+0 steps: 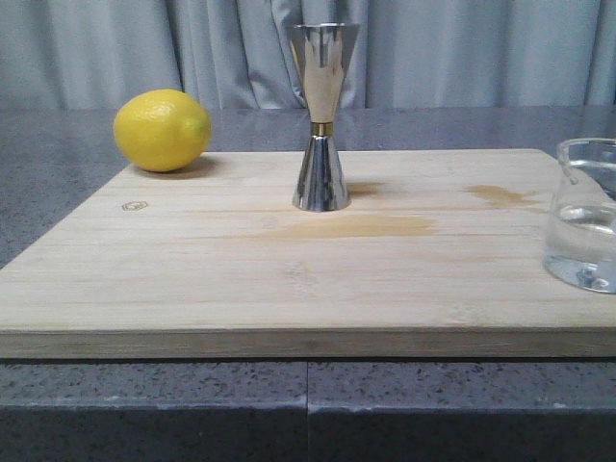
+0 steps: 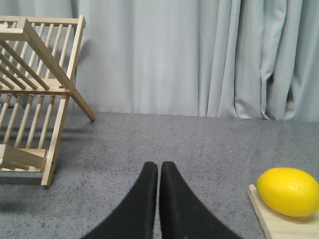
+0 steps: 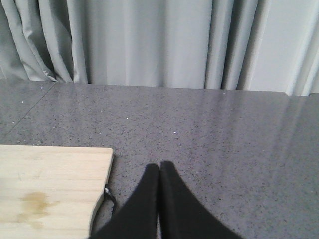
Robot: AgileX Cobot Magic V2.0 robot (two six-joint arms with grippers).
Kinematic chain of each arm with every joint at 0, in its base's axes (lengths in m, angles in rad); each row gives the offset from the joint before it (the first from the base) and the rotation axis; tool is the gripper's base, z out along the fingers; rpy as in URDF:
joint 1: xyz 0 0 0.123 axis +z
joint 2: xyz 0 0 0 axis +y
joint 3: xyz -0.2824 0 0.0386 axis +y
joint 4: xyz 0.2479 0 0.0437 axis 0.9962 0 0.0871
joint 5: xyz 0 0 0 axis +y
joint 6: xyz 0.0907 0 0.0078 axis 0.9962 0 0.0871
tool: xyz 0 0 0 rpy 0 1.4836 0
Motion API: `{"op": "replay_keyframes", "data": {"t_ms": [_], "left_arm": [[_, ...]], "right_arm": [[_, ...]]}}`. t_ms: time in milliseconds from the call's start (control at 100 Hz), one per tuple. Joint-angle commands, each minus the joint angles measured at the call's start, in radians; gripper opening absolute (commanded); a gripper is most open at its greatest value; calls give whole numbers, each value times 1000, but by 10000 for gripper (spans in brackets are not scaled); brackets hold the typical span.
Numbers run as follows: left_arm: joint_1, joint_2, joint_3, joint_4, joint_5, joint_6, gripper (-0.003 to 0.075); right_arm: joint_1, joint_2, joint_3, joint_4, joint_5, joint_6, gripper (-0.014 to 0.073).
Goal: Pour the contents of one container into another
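A clear glass beaker with liquid in it stands upright at the right edge of the wooden board, partly cut off by the front view. The steel hourglass jigger with a gold waist band stands upright near the board's far middle. Neither gripper shows in the front view. My left gripper is shut with nothing in it, over the grey counter left of the board. My right gripper is shut and empty too, over the counter just right of the board's corner.
A yellow lemon lies at the board's far left corner, also seen as the lemon in the left wrist view. A wooden dish rack stands on the counter further left. Grey curtains hang behind. A black loop hangs at the board's right edge.
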Motion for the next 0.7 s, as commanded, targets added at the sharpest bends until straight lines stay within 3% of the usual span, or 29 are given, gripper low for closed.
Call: {"op": "replay_keyframes", "data": {"t_ms": [0, 690], "left_arm": [[1, 47, -56, -11, -67, -3, -19], [1, 53, -50, -7, -83, -5, 3]], "right_arm": [[4, 41, -44, -10, -105, -14, -71], [4, 42, -44, -10, -99, -12, -52]]}}
